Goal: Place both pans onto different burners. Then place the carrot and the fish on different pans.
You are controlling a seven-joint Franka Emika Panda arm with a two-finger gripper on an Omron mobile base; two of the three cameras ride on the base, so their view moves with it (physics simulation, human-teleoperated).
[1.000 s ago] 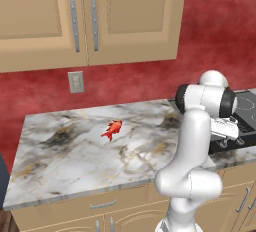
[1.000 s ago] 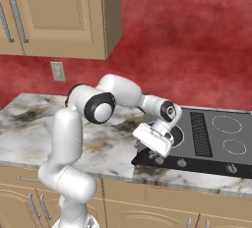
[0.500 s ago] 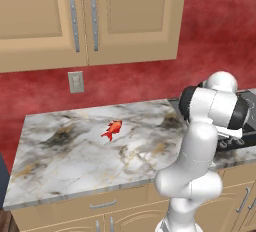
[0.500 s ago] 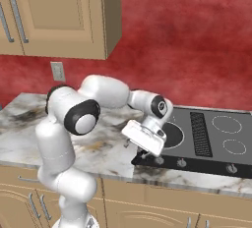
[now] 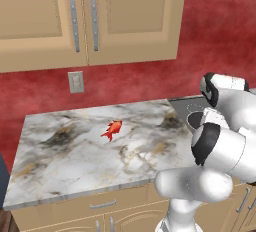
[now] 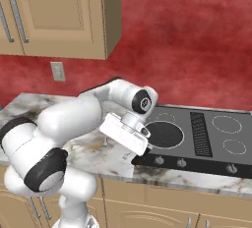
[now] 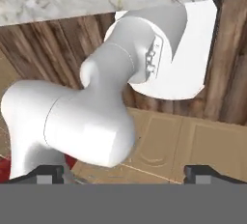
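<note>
Fish [image 5: 112, 129] lies alone out on the marbled desk [image 5: 60, 166], well left of the cooktop [image 6: 206, 148], nothing touching it. One pan [image 6: 163, 134] already sits on the near-left burner of the cooktop, and its handle is hidden behind the hand. Second pan and carrot can't be placed from these views.

Pincer [image 7: 124, 171] stands wide, both fingertips far apart at the bottom of the hand view, nothing between them. Hand hangs at the desk's front edge just beside the pan, tilted so its camera looks back at the robot's own body and the cabinet fronts below.

Handling, judged from shape only: fish is small, thin-bodied, lying flat, probably light and stiff. Tail and fins are poor holds, too thin and likely to slip out. Best grip looks to be across the mid-body, jaws either side of the thickest part, coming down from above. Low profile means the fingertips must reach nearly to the desk surface; a shallow close could skid it away. Pan rim is low, so the drop-in should be easy.
</note>
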